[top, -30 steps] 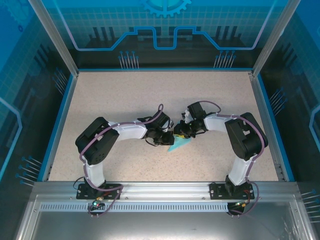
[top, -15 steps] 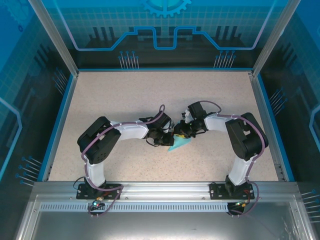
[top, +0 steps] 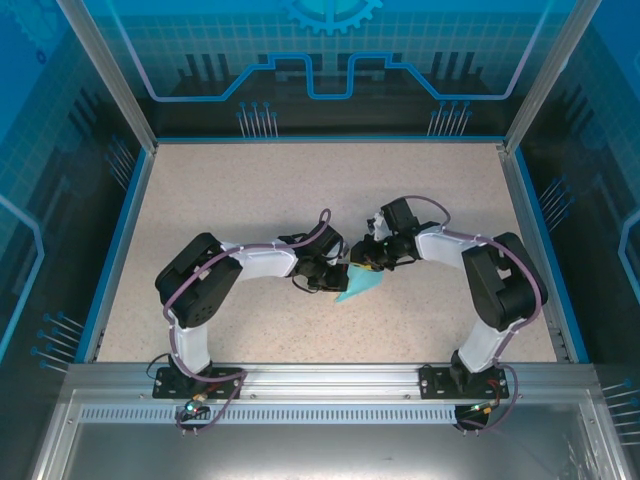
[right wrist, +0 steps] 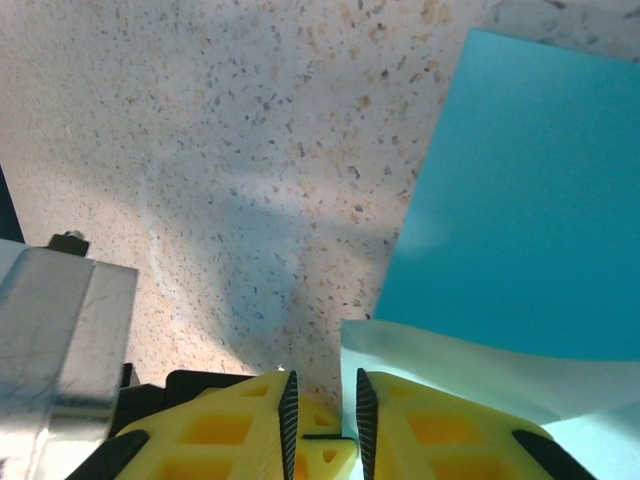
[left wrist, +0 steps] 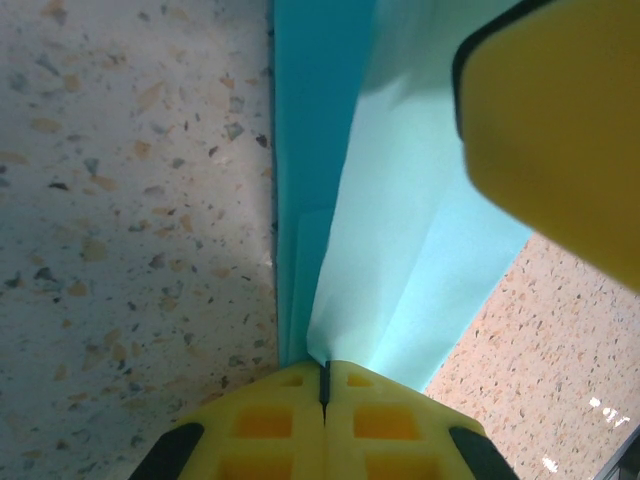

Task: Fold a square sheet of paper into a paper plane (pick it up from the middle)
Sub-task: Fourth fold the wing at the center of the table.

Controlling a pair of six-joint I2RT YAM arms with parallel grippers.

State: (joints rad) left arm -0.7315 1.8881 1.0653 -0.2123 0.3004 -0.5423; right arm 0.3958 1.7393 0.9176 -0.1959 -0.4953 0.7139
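Outward shift of right arm (top: 497, 280); right pincer (right wrist: 322, 385) stands narrowly parted beside folded light-blue paper sheet (top: 358, 287), left pincer (left wrist: 323, 372) pinches its edge.

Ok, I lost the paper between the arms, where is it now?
In the top view the blue paper sits near the middle of the table, its fold pinched in the left gripper, the right gripper beside it.

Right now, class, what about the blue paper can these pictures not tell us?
The paper's creases: top view, too small; left gripper and right gripper cover its upper part.
Its far end: left wrist view, cut by the top edge, behind a blurred yellow finger.
Its outline: right wrist view, cut by right edge.
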